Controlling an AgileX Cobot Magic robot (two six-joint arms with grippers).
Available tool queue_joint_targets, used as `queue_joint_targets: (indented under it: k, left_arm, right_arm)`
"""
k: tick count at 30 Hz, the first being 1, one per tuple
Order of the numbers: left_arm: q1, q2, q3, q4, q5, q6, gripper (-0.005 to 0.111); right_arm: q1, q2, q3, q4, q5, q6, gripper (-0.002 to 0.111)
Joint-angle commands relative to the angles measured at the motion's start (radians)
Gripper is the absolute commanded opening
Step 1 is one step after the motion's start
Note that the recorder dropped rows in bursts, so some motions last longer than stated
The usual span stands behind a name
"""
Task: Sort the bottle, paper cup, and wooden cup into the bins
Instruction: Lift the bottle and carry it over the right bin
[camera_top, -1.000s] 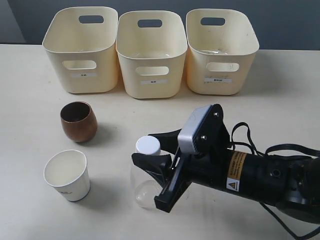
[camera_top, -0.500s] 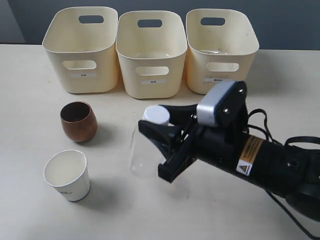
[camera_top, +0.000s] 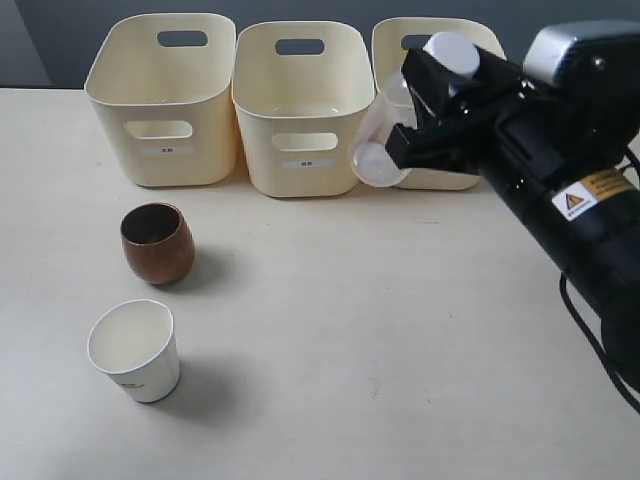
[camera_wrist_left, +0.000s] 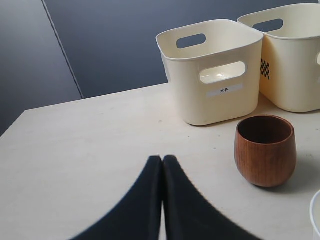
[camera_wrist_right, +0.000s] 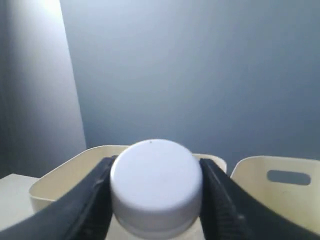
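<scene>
The right gripper (camera_top: 425, 105) pinches the bottle (camera_top: 385, 130) between its black fingers (camera_wrist_right: 90, 200), clamped just under the white screw cap (camera_wrist_right: 156, 185). The bottle hangs tilted in the air, cap up toward the arm and clear base down, in front of the bin (camera_top: 445, 40) nearest the table's far right corner and partly hiding its front wall. In the right wrist view the cap sits squarely between the two fingers, with a bin rim (camera_wrist_right: 60, 175) behind it.

The middle bin (camera_top: 303, 105) stands just beside, and the third bin (camera_top: 163, 95) next to that, all three in a row along the far edge of the table (camera_top: 400, 330).

The wooden cup (camera_top: 158, 243) stands upright toward the left edge, in front of the third bin. The paper cup (camera_top: 135, 350) stands upright nearer the front left corner, apart from the wooden cup.

The left gripper (camera_wrist_left: 162, 165) has its fingers pressed together, holding nothing, well above the table and well short of the wooden cup.
</scene>
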Motion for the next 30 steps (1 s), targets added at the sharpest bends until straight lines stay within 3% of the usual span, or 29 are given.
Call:
queue_joint_targets:
  k: [1,8,13,21,30]
  left_arm:
    - [-0.003,-0.005,0.001,0.004,-0.001,-0.002,0.000]
    - [-0.003,-0.005,0.001,0.004,-0.001,-0.002,0.000]
    - [-0.003,-0.005,0.001,0.004,-0.001,-0.002,0.000]
    - [-0.003,-0.005,0.001,0.004,-0.001,-0.002,0.000]
    - [-0.003,-0.005,0.001,0.004,-0.001,-0.002,0.000]
  right_arm:
    - [0.004,-0.007,-0.093,0.098,0.036,-0.196,-0.001]
    - [0.002,-0.005,-0.201,0.415,0.014,-0.396,-0.001]
    - [0.002,0.031,-0.255,0.419,0.001,-0.546,-0.001]
    - [0.000,0.164,-0.350,0.436,-0.031,-0.581,-0.001]
    - [-0.145,0.284,-0.414,0.450,0.030,-0.580,-0.001]
